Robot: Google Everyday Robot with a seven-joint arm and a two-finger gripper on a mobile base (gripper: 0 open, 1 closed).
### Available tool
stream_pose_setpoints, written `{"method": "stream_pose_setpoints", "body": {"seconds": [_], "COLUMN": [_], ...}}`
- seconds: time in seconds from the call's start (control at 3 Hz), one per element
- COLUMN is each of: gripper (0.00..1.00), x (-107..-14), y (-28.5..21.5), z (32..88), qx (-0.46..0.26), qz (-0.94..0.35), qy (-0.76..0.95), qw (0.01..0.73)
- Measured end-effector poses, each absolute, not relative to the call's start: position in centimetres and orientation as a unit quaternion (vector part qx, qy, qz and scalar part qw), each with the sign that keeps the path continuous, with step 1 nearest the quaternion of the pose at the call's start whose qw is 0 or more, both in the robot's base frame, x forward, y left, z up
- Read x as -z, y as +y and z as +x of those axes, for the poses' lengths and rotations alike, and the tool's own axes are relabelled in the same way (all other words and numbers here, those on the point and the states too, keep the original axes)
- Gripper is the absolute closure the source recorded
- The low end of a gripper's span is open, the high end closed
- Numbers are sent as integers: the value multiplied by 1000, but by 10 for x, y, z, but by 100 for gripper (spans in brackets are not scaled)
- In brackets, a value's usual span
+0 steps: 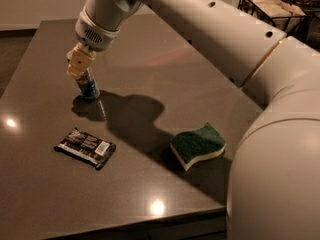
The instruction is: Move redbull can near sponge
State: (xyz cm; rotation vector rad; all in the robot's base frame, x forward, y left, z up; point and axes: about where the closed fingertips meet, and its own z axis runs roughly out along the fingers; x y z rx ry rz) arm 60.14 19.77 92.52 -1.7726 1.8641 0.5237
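The redbull can [90,88] stands upright on the dark table [170,69] at the left. Only its blue-and-silver lower half shows. My gripper [80,66], with pale yellow tips, is right over the can's top and covers its upper part. The sponge [198,144], green on top over pale yellow foam, lies flat toward the table's front right, well apart from the can.
A flat dark snack-bar wrapper [85,148] lies at the front left, between can and table edge. A wire basket [267,9] stands at the back right. My arm spans the right side of the view. The table's front edge runs close below the sponge.
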Motion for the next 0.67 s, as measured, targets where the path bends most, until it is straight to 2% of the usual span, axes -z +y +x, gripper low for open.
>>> {"method": "stream_pose_setpoints", "body": {"seconds": [0.33, 0.67], "gripper": [82, 100], "x": [-940, -958], "y": [175, 137], "z": [599, 595], "qx": [-195, -190], "qz": [-653, -650], "qy": [680, 678], "qw": [269, 284]}}
